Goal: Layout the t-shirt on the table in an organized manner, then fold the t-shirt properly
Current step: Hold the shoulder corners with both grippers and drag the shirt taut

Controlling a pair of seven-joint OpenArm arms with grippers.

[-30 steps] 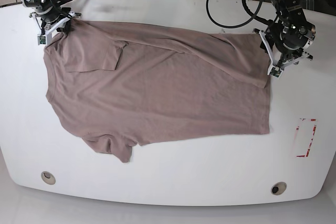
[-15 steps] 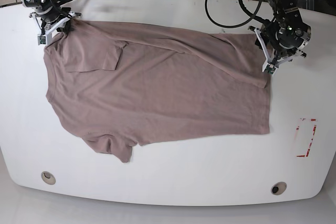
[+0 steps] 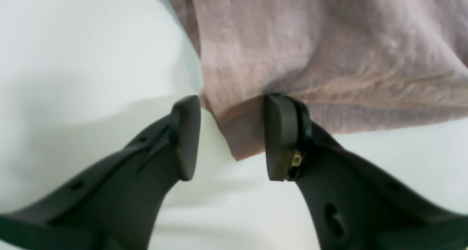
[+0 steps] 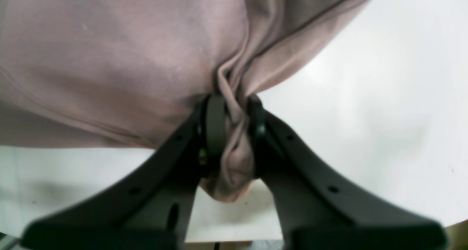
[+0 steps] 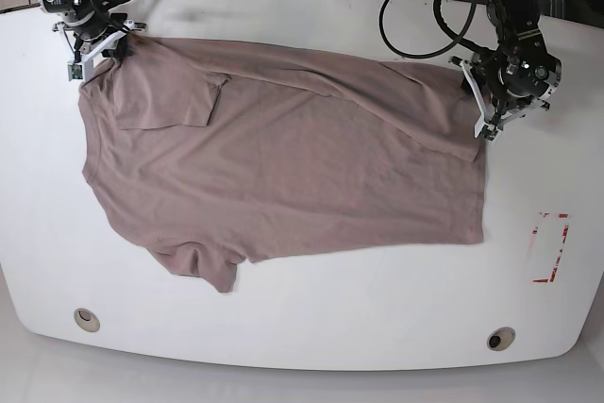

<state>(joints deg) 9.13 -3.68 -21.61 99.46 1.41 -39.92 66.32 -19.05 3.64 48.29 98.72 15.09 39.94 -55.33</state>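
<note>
Two arms are only partly seen in the base view, their upper links cut off by the far edge along with tangled black cables and a strip of carpet. At the far left corner the right gripper (image 5: 94, 47) is clamped on a bunched fold of the t-shirt (image 5: 283, 158); its wrist view shows cloth squeezed tight between the fingers (image 4: 215, 127), though which part of the shirt this is cannot be made out there. The table (image 5: 311, 318) is glossy white with rounded corners, a round hole (image 5: 87, 319) near the left front, another hole (image 5: 501, 338) near the right front, and a red-and-white tape rectangle (image 5: 550, 247) at the right. On it the shirt lies spread sideways, dusty mauve-brown, plain, mostly flat with a sleeve folded over its upper left and a rumpled sleeve at the near edge. At the far right the left gripper (image 5: 483, 125) sits at the shirt's corner, jaws apart; a hem corner lies between the fingers (image 3: 188, 136), unpinched, touching only the right pad.
</note>
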